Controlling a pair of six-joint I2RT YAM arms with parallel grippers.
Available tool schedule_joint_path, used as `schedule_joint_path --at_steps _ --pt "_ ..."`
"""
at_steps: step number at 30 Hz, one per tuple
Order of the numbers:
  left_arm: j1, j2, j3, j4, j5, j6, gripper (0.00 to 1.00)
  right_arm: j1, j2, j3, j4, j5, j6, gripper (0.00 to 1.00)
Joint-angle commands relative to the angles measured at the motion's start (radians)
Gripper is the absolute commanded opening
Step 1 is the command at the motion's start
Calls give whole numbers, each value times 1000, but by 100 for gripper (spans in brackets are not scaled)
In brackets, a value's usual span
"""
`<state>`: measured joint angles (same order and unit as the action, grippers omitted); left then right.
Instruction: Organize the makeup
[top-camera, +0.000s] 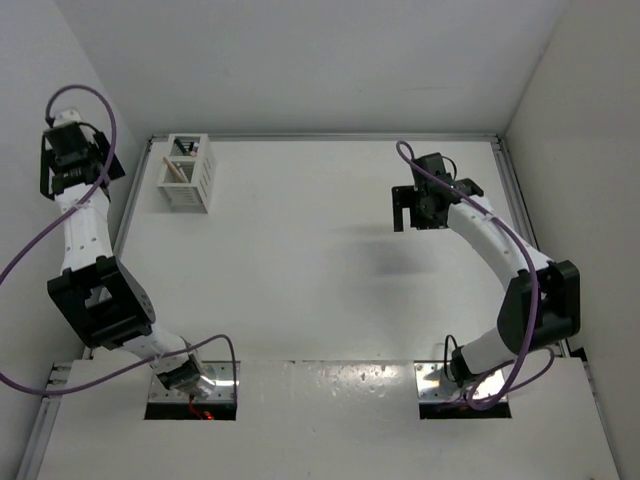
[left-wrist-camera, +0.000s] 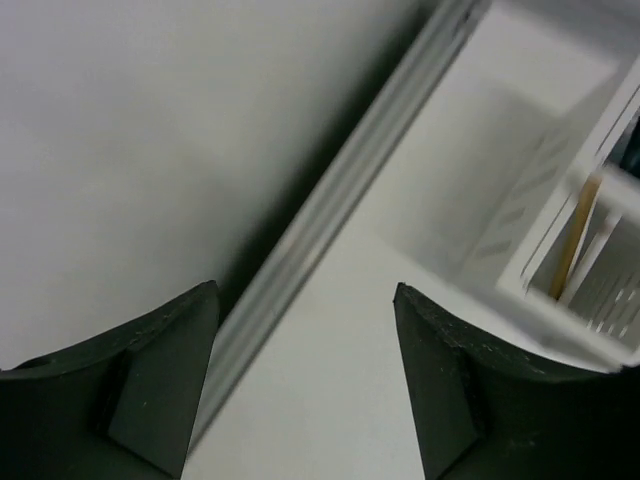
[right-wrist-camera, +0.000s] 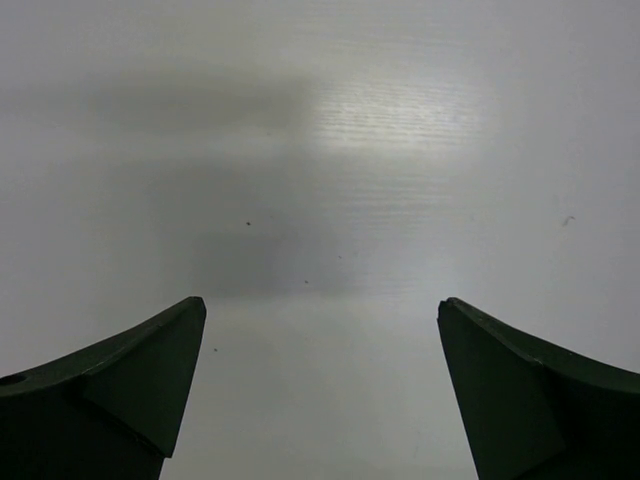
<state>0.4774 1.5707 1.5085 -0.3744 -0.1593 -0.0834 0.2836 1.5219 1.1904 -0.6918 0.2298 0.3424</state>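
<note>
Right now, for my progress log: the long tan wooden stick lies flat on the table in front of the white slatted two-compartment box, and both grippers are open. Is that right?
Not quite. The long tan wooden stick leans inside the white slatted two-compartment box, not flat in front of it; the top external view shows this. The left gripper and right gripper are indeed open.
</note>
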Motion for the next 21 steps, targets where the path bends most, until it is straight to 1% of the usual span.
schedule_joint_path --at_steps 1,4,5,7,10,15,21 --pt "-13 -63 -105 -96 -39 -76 76 5 14 64 -89 100 4 100" --pt "-13 -96 -169 -97 1 -133 73 5 53 145 -135 94 3 100" --pt "-13 -106 -178 -97 13 -144 73 8 63 156 -173 88 3 100" --pt "-13 -118 -197 -87 40 -144 72 6 75 185 -189 83 -11 100" --pt "-13 -129 -197 -87 49 -124 72 8 70 169 -190 75 -13 100" --pt "-13 -138 -238 -78 61 -124 72 6 44 118 -163 45 0 100" --pt "-3 -147 -251 -69 92 -133 72 9 3 69 -104 39 -19 100"
